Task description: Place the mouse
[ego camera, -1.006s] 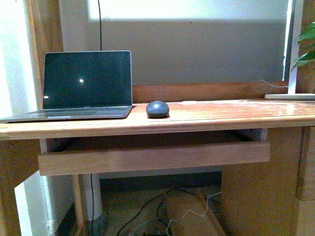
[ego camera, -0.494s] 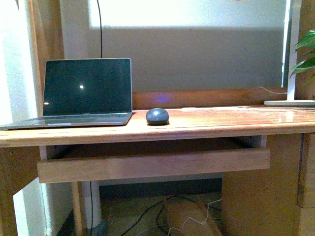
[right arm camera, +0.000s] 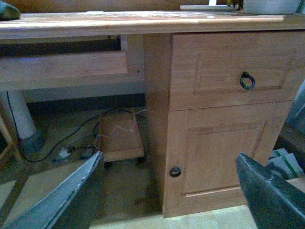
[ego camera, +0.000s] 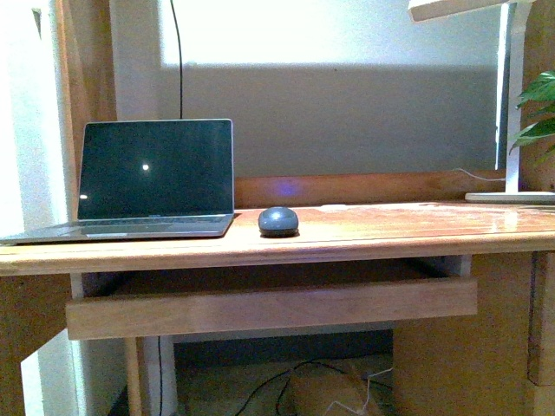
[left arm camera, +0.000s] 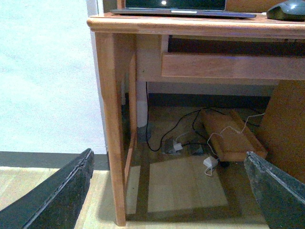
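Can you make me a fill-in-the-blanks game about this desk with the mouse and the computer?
1. The mouse sits on the ____.
2. The laptop lid is ____, and its screen is dark.
3. Both end effectors, left and right, hold ____.
4. On the floor under the desk lie tangled ____.

Missing words: desk; open; nothing; cables

dark grey rough-textured gripper fingers (left arm camera: 62, 195)

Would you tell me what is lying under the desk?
Under the desk lie dark cables, white adapters and a low wooden caster board. Whatever lies behind the cabinet is hidden.
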Action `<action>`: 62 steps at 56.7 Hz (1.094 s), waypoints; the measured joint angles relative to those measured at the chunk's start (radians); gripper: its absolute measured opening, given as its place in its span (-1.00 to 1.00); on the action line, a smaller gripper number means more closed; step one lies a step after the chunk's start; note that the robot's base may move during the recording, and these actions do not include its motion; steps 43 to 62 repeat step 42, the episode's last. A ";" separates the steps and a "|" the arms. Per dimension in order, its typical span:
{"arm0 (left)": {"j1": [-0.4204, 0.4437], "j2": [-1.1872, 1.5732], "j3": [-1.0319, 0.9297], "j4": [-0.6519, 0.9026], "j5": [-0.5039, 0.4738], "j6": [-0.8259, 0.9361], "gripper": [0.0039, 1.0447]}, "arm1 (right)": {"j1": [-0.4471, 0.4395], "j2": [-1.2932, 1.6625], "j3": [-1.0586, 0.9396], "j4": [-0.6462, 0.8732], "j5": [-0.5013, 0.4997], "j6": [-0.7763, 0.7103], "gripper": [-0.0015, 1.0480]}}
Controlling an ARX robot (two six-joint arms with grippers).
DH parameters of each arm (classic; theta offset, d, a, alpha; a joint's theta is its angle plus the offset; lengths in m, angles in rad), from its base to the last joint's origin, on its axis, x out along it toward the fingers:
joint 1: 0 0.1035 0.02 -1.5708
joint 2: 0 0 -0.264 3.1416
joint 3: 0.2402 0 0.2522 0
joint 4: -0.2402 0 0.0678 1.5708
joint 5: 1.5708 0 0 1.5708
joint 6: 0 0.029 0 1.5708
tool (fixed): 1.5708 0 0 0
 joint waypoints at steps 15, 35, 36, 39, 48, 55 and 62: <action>0.000 0.000 0.000 0.000 0.000 0.000 0.86 | 0.000 0.000 0.000 0.000 0.000 0.000 0.86; 0.000 0.000 0.000 0.000 0.000 0.000 0.86 | 0.000 0.000 0.000 0.000 0.000 0.000 0.86; 0.000 0.000 0.000 0.000 0.000 0.000 0.86 | 0.000 0.000 0.000 0.000 0.000 0.000 0.86; 0.000 0.000 0.000 0.000 0.000 0.000 0.86 | 0.000 0.000 0.000 0.000 0.000 0.000 0.86; 0.000 0.000 0.000 0.000 0.000 0.000 0.86 | 0.000 0.000 0.000 0.000 0.000 0.000 0.86; 0.000 0.000 0.000 0.000 0.000 0.000 0.86 | 0.000 0.000 0.000 0.000 0.000 0.000 0.86; 0.000 0.000 0.000 0.000 0.000 0.000 0.86 | 0.000 0.000 0.000 0.000 0.000 0.000 0.86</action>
